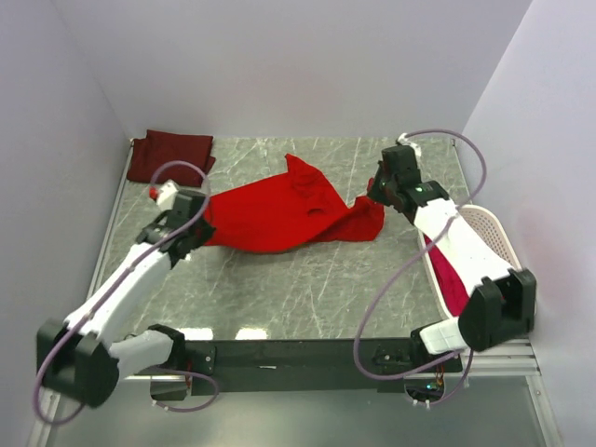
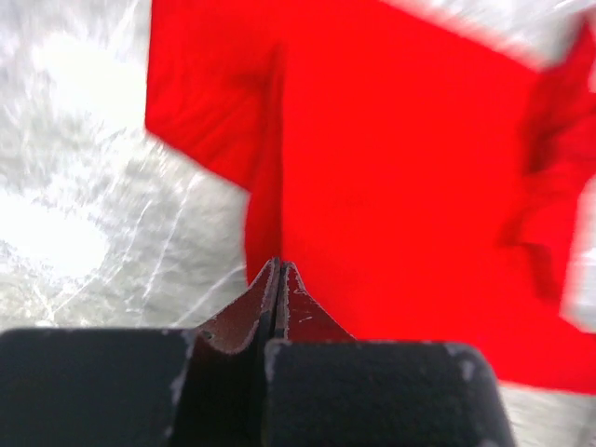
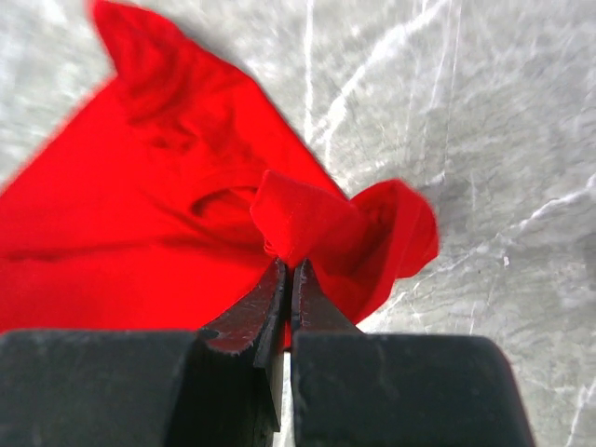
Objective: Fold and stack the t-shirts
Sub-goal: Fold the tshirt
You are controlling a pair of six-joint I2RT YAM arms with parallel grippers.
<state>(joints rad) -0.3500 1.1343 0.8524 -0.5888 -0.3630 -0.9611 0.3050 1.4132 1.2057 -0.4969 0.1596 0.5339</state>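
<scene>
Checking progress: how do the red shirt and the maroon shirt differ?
The red shirt lies spread and rumpled in the middle; the maroon shirt looks folded, in the far left corner. The left gripper and right gripper pinch the red shirt; nothing touches the maroon shirt. Both are plain-coloured, on the table.

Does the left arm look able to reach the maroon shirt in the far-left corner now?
Probably yes: the maroon shirt lies just beyond the left gripper, nothing between. But that gripper is shut on the red shirt, so it must let go first.
</scene>
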